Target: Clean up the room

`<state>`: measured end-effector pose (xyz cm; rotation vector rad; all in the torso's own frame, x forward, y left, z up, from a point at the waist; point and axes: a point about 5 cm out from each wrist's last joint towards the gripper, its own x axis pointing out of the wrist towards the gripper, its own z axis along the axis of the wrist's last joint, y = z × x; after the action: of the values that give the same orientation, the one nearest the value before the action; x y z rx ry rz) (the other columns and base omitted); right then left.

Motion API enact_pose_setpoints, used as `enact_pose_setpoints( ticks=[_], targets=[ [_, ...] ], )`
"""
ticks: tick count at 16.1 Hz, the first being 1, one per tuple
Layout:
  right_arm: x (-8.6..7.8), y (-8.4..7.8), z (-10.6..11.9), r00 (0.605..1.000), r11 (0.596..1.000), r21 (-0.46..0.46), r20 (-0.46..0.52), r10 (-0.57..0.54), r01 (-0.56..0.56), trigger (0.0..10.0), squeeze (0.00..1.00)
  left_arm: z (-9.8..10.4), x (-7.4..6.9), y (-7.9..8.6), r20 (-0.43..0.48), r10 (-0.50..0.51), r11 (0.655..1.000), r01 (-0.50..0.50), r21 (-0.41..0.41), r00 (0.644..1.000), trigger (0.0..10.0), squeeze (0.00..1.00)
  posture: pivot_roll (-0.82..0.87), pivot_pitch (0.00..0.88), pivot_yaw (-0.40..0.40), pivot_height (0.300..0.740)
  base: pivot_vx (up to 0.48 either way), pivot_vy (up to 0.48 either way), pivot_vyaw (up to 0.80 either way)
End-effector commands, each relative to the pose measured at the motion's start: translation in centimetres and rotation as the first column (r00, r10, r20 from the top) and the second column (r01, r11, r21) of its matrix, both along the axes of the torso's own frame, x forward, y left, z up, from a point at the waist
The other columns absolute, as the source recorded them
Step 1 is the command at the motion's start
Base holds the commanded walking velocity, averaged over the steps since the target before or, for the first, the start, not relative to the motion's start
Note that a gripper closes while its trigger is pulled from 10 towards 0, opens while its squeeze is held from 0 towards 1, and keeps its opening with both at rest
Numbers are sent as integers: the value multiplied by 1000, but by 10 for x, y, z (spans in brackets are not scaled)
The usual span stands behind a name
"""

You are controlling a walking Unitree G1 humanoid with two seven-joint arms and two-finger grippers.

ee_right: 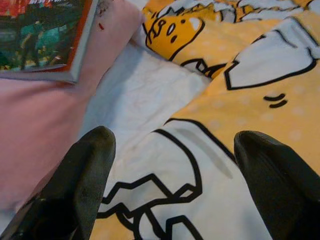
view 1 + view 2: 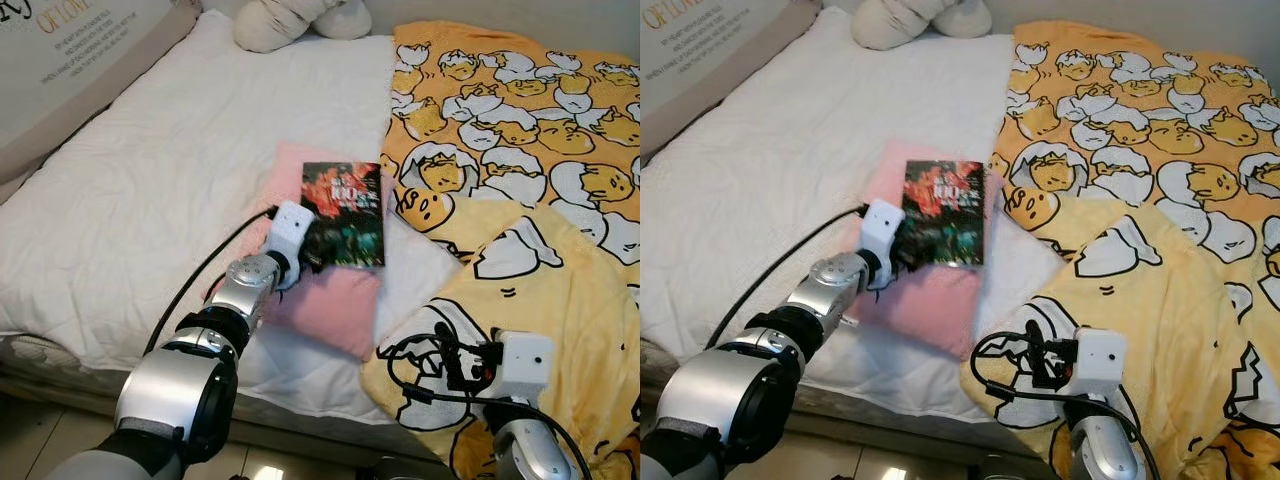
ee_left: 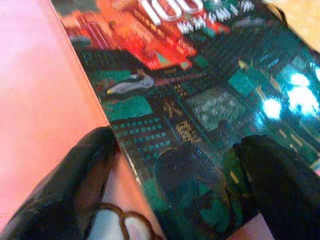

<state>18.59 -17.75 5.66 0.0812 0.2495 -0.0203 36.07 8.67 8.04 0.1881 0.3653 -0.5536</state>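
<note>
A bed (image 2: 150, 190) with a white quilted cover is filling the scene, and nearest the robot the right end effector (image 1: 175, 175) is hovering with its fingers spread wide over the yellow cartoon-egg blanket (image 2: 560, 300). Just beyond, the left end effector (image 3: 175, 185) is reaching with its fingers parted wide astride the near corner of a glossy paperback book (image 2: 344, 213), which is lying flat on a pink pillow (image 2: 325, 295). The book is looking light, stiff and slick, so its near edge, lifted off the soft pillow, is probably offering the surest hold; farther back, a cream plush toy (image 2: 290, 20) is sitting at the head of the bed.

The left claw (image 2: 312, 255) meets a book (image 2: 345, 213) lying on a pink pillow (image 2: 325, 300).
</note>
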Motion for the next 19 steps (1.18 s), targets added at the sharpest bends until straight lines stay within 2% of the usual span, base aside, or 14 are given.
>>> enact_pose_setpoints(
  ticks=[1,5,9,10,12,14,17,19],
  targets=[
    [3,1,-1,1000,1000,20,-7,2,-2,10000,0,-24,-15,-5,-136,-29,999,33,22,990,0,0,-188,26,8,740,0,0,0],
    [6,2,-3,1000,999,33,-15,-5,5,10000,0,-37,-21,4,-283,100,991,-120,-52,954,0,0,-185,19,13,740,0,0,0],
    [9,4,-5,1000,999,36,-20,1,0,10000,0,-29,-15,8,-256,170,968,-210,-139,952,0,0,-178,15,12,740,0,0,0],
    [11,4,-6,1000,999,33,-22,4,-3,10000,0,-27,-13,11,-241,184,966,-221,-136,953,0,0,-176,10,15,740,0,0,0],
    [17,2,-6,1000,999,39,-12,-11,11,10000,0,-21,-9,13,-182,154,974,-180,-135,971,0,0,-173,0,29,740,0,0,0],
    [20,1,-6,1000,999,42,-4,-19,19,10000,0,-21,-11,11,-159,115,985,-134,-110,981,0,0,-168,0,34,740,0,0,0],
    [34,5,-9,1000,999,53,8,-10,9,10000,0,-24,-14,3,-136,83,993,-94,-72,987,0,0,-151,0,52,740,0,0,0],
    [49,6,-10,1000,998,57,21,-6,5,10000,0,-19,-11,0,-116,82,990,-94,-106,990,0,0,-137,0,63,740,0,0,0]
  ],
)
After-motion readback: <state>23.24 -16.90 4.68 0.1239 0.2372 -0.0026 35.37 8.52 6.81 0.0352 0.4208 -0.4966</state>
